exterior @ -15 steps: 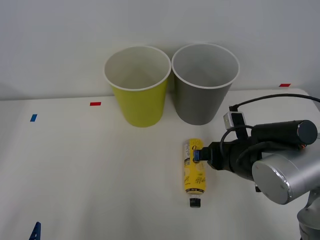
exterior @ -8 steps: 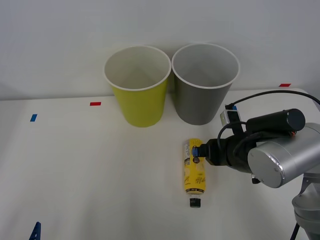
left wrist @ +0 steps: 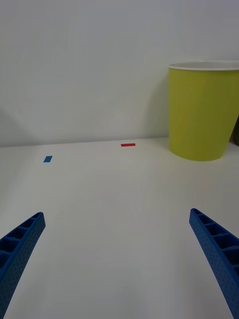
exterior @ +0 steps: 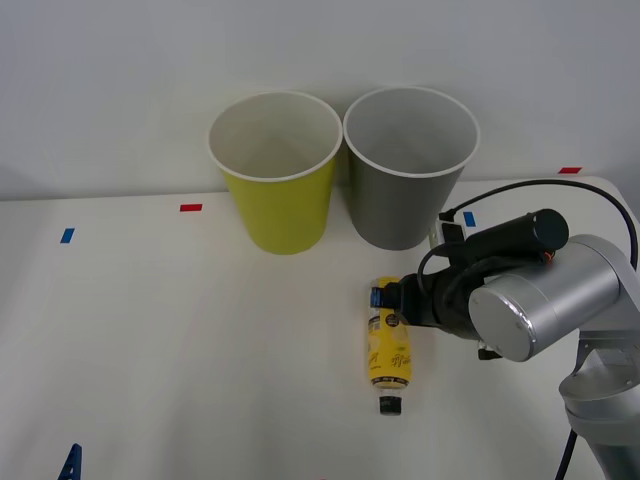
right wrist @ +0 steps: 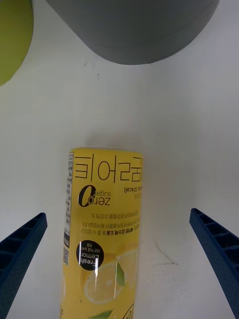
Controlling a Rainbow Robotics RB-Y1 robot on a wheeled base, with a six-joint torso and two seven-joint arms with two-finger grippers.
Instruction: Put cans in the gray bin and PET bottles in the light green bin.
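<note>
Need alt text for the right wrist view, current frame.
A yellow-labelled bottle lies on the white table between the two open blue fingers of the right claw, not yet gripped. Beyond it stand the gray bin and an edge of the light green bin.

Cut off and hidden parts

Ahead of the right end effector [right wrist: 119, 259] we see the PET bottle [right wrist: 102, 234] cropped before its cap, the gray bin [right wrist: 132, 27] without its rim, and the light green bin [right wrist: 12, 37] reduced to a sliver.
</note>
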